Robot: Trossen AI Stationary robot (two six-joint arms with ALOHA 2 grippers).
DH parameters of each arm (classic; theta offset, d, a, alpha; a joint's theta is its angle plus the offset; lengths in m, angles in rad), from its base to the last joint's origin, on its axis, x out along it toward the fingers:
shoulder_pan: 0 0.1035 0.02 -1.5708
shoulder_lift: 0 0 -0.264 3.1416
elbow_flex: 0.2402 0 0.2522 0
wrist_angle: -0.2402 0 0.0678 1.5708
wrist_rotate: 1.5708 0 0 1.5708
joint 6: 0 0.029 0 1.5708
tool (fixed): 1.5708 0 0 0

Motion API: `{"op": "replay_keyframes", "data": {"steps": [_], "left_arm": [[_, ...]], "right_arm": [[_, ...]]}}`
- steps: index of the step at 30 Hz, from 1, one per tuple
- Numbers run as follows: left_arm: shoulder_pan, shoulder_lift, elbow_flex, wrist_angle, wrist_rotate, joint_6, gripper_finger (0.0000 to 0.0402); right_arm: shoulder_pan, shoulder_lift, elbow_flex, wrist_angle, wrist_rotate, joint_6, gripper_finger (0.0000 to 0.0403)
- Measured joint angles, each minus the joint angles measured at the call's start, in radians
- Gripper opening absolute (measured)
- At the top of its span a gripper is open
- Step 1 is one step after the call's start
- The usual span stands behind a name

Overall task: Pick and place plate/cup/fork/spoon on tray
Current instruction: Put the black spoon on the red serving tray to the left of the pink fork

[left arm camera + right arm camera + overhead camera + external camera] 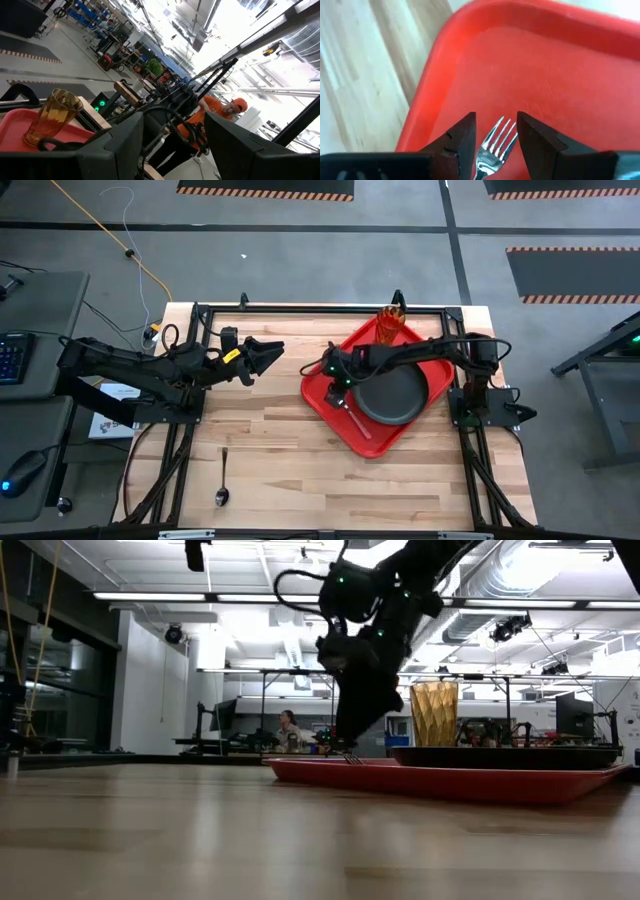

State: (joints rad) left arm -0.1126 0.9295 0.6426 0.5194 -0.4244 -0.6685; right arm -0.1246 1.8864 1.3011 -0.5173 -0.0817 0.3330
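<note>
The red tray [322, 394] lies at the table's right. On it rest the dark plate [395, 395], the amber cup [390, 326] standing upright at its far corner, and the red-handled fork [358, 420], which lies flat beside the plate. My right gripper [496, 125] points down over the tray's left part, open. Its fingers stand on either side of the fork's tines [497, 137] without touching them. The dark spoon [222, 480] lies on the wood near the table's near-left edge. My left gripper [278, 348] waits open and empty above the far-left part of the table.
The tray's left rim [427, 85] is close beside my right gripper, with bare wood beyond it. A person in orange [220, 112] stands in the room beyond the table. A black frame [300, 308] runs along the table's far edge.
</note>
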Motion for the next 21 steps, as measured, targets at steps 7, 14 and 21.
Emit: {"op": "replay_keyframes", "data": {"steps": [7, 14, 21], "left_arm": [[0.000, 0.000, 0.000, -0.009, 0.029, 0.000, 0.0202], [0.000, 0.000, 0.000, -0.055, 0.050, 0.000, 0.0202], [0.000, 0.000, 0.000, -0.048, -0.004, -0.008, 0.0202]], "right_arm": [[0.034, -0.148, -0.057, -0.070, 0.075, -0.047, 0.0133], [0.145, -0.469, -0.313, 0.030, 0.212, 0.198, 0.0133], [0.374, -0.782, -0.613, 0.308, 0.430, 0.546, 0.0133]]}}
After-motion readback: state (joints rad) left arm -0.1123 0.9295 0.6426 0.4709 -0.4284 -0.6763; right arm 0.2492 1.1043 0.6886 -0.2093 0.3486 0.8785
